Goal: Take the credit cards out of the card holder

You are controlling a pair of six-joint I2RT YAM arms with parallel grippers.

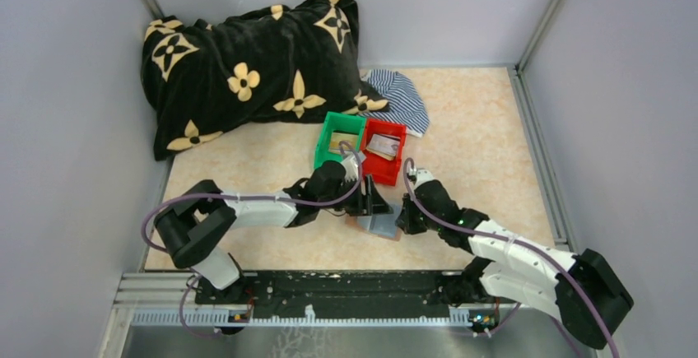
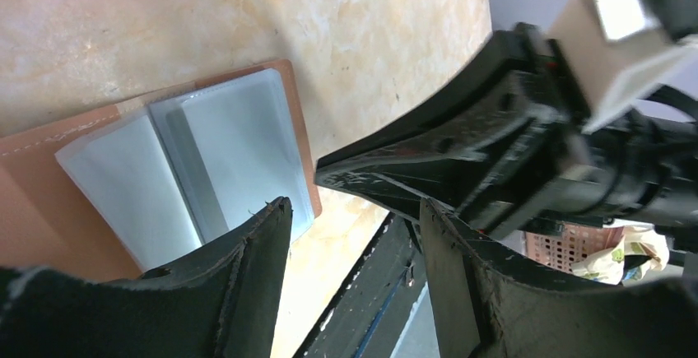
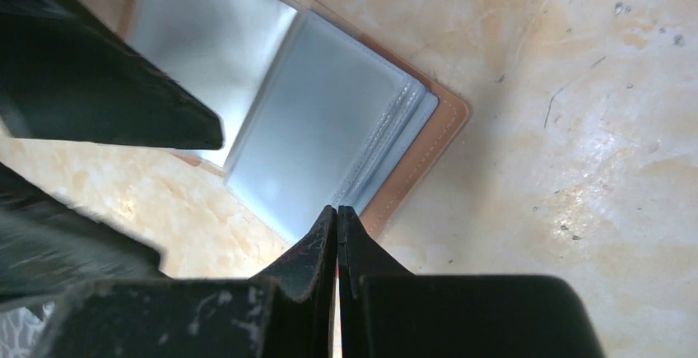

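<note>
The card holder (image 1: pixel 380 225) lies open on the table (image 1: pixel 494 127) between my two arms, with its clear sleeves (image 2: pixel 239 144) facing up. I cannot tell whether any credit cards are inside. My left gripper (image 2: pixel 354 210) hangs partly open and empty above it. My right gripper (image 3: pixel 337 214) is fully closed on nothing, its tips at the holder's edge. The two sit so close that they could collide, and a pinch might catch a sleeve and drag the whole holder.

card holder (image 1: pixel 380 225): 1 | bins (image 1: pixel 322 147): 2 | pillow (image 1: pixel 247 62): 1 | striped cloth (image 1: pixel 403 99): 1
</note>
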